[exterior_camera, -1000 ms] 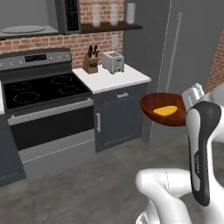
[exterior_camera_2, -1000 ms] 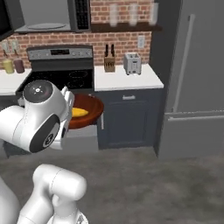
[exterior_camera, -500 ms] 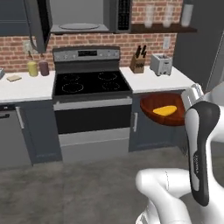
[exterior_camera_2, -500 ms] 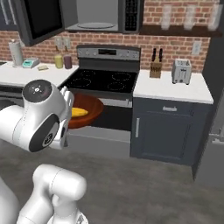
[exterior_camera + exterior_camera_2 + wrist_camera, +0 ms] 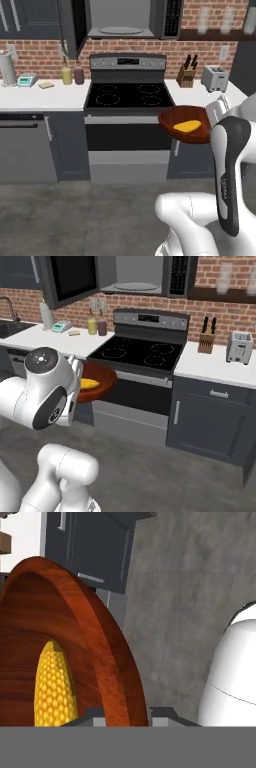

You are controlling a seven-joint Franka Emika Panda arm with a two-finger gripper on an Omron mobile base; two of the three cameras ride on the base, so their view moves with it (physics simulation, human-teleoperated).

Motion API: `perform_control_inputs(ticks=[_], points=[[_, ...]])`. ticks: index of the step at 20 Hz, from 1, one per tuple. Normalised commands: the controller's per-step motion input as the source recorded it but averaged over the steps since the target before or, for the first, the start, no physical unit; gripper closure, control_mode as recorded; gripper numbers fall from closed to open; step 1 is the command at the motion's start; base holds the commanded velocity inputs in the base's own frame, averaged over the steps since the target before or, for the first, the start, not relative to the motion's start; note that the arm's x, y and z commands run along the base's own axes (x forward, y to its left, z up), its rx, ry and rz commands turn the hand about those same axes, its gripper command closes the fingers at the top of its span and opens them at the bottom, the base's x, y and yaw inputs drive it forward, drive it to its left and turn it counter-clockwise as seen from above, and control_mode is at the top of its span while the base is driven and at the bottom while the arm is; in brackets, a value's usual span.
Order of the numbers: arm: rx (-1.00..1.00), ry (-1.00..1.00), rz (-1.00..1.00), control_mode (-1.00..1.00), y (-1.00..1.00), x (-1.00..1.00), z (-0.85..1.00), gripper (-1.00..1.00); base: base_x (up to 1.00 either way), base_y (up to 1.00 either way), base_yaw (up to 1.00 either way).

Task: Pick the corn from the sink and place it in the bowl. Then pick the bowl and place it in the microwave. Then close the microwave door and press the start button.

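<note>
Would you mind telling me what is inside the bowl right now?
The corn lies inside the bowl. Its lower end is cut off in the hand view, and the bowl's underside cannot be seen.

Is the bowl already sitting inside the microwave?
No, the bowl with the corn hangs in front of the stove, below the open microwave.

wall: red brick (image 5: 40, 52) | floor: grey concrete (image 5: 75, 215) | cabinets: dark grey (image 5: 210, 416) | counter: white (image 5: 35, 97)
</note>
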Motion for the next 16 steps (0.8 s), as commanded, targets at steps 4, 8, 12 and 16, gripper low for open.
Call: perform_control_inputs(ticks=[4, 8, 12, 16], points=[[0.0, 0.0, 0.0, 1.0, 0.0, 0.0, 0.0, 1.0, 1.0, 0.03, 0.0], [0.0, 0.0, 0.0, 1.0, 0.0, 0.0, 0.0, 1.0, 0.98, 0.13, 0.0], [0.0, 0.0, 0.0, 1.0, 0.0, 0.0, 0.0, 1.0, 0.96, 0.01, 0.0], [0.0, 0.0, 0.0, 1.0, 0.0, 0.0, 0.0, 1.0, 0.59, 0.12, 0.0]])
